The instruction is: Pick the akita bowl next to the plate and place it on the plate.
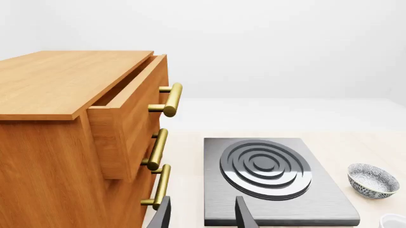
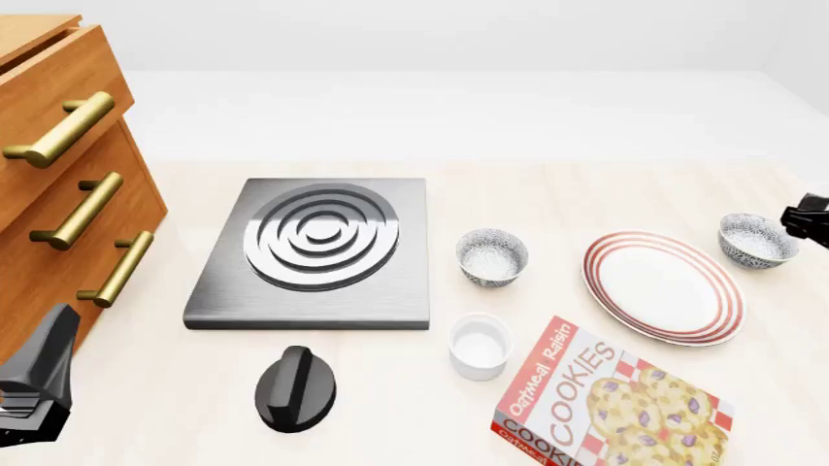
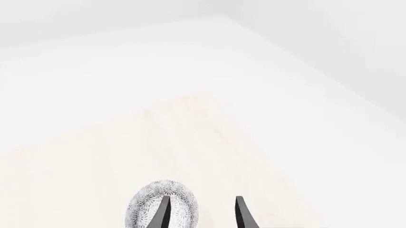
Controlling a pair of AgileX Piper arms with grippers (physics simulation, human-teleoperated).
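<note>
Two speckled akita bowls flank the red-striped plate [image 2: 663, 286]. One akita bowl [image 2: 758, 240] sits close to the plate's far right rim. The other bowl [image 2: 492, 256] stands further off, left of the plate. My right gripper [image 2: 809, 220] hovers at the right edge of the front view, just beside the right bowl. In the right wrist view that bowl [image 3: 144, 208] lies partly behind one finger [image 3: 163, 211], and the gripper [image 3: 202, 200] is open and holds nothing. My left gripper [image 1: 202, 203] is open and low at the near left [image 2: 33, 388], by the cabinet.
A wooden cabinet [image 2: 58, 175] with brass handles and a slightly open top drawer [image 1: 130, 118] stands at the left. A steel stove plate [image 2: 317, 248] sits mid-table, with a black knob [image 2: 295, 388] near it. A white ramekin [image 2: 480, 345] and a cookie box [image 2: 609, 398] lie in front.
</note>
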